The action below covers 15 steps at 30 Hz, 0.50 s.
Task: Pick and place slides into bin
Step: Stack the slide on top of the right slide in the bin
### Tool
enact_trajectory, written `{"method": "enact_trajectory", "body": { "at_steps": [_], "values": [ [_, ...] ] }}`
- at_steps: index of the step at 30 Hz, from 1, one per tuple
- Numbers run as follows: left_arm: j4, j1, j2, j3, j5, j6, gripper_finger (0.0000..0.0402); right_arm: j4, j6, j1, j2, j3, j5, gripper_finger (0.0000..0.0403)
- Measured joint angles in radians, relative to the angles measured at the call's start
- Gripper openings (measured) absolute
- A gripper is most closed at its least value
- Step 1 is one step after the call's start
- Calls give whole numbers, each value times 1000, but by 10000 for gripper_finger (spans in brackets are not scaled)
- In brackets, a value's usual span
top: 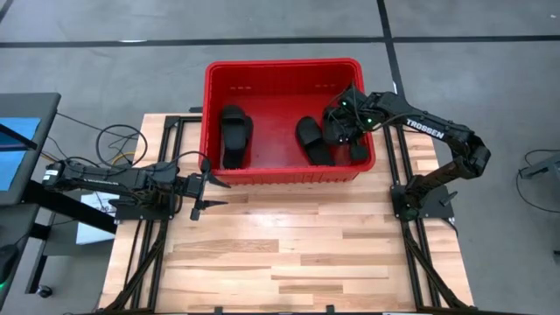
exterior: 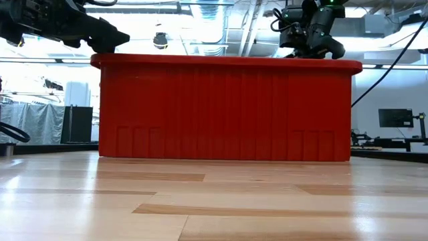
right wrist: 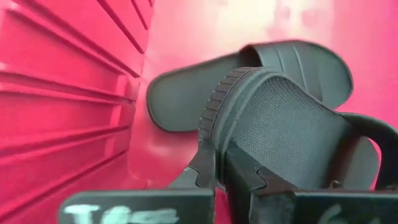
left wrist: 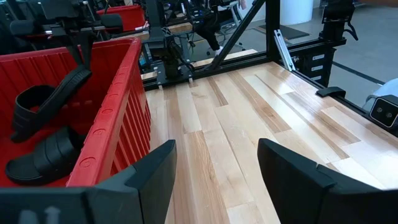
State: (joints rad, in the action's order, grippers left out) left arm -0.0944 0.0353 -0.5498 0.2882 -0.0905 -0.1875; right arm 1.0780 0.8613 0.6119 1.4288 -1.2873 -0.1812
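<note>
Clamped between the right gripper's (right wrist: 221, 171) dark fingers is a matte black slide (right wrist: 292, 124), its ribbed sole edge pinched, held inside the red bin (top: 280, 72) above another slide (right wrist: 186, 93) on the smooth floor. Two more slides (top: 234, 136) lie farther left. Outside the ribbed front wall, the left gripper (left wrist: 214, 168) hangs with fingers apart over the pale plank table (top: 297, 254).
</note>
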Motion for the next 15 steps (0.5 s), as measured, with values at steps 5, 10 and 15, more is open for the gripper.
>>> {"method": "enact_trajectory", "body": {
  "at_steps": [5,10,15],
  "values": [
    [0,0,0,0,0,0,219,-2,3,-31,0,0,-2,0],
    [0,0,0,0,0,0,219,-2,-5,-38,0,0,-1,0],
    [0,0,0,0,0,0,219,-2,-10,-38,0,0,-1,0]
  ]
}}
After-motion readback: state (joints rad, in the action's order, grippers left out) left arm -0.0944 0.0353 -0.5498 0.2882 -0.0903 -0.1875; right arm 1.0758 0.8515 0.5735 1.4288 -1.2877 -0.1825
